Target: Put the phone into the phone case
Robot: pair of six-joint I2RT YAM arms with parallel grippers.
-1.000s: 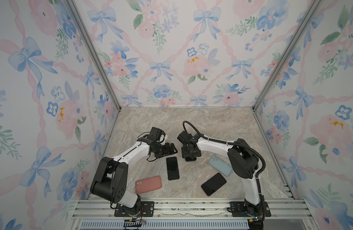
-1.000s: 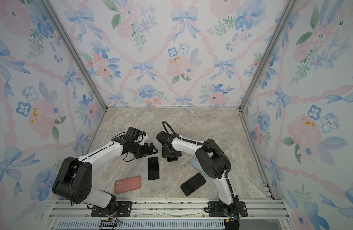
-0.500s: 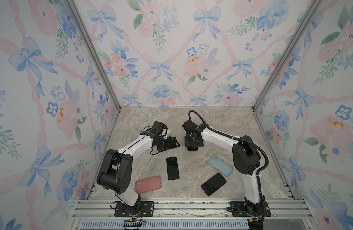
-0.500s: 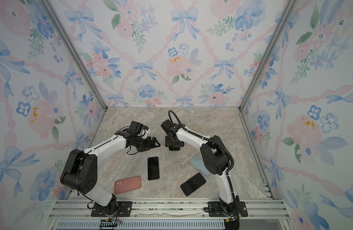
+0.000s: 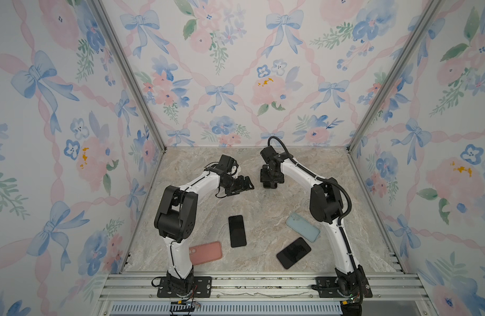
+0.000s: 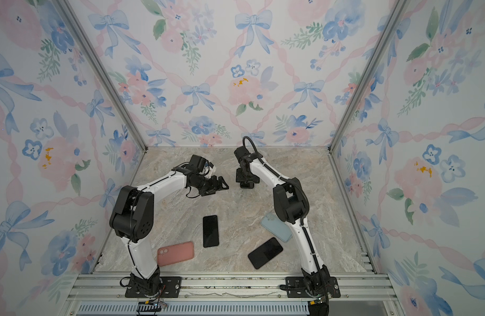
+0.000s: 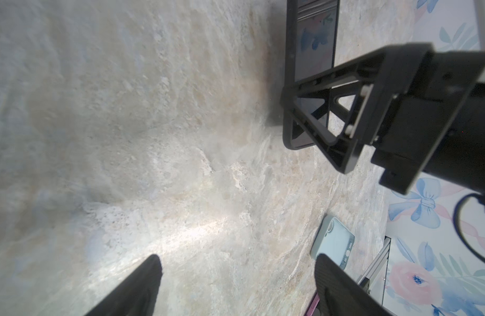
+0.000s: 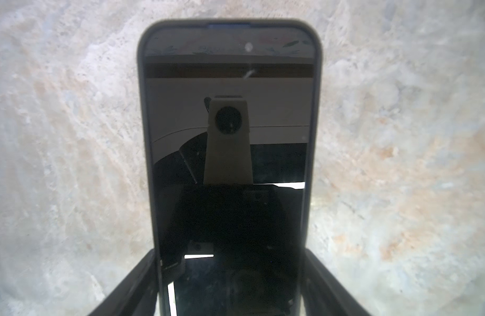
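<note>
Here, the marble table [image 5: 263, 202] lies beneath both grippers. The right gripper [image 8: 229, 254] clasps a dark-rimmed phone [image 8: 227, 136] by its long edges, screen facing its wrist camera. Just beside it, the left gripper [image 7: 237, 260] hangs spread and empty; a pale blue case [image 7: 331, 243] lies ahead of it.

Table [image 5: 263, 208]: stone-look slab, mottled, low sheen, faintly rough. Phone [image 8: 227, 153]: glossy glass screen, I see my wrist camera mirrored in it; its rim [image 8: 317, 82] looks matt and dark. Straight phone [image 5: 237, 231] and skewed phone [image 5: 293, 253]: same black gloss. Pink case [image 5: 205, 253], blue case [image 5: 303, 227]: matt, smooth. Left fingers [image 7: 334, 284]: matt black plastic, ribbed. Rails [image 5: 263, 284]: bare metal. Walls [image 5: 236, 68]: matt print.
</note>
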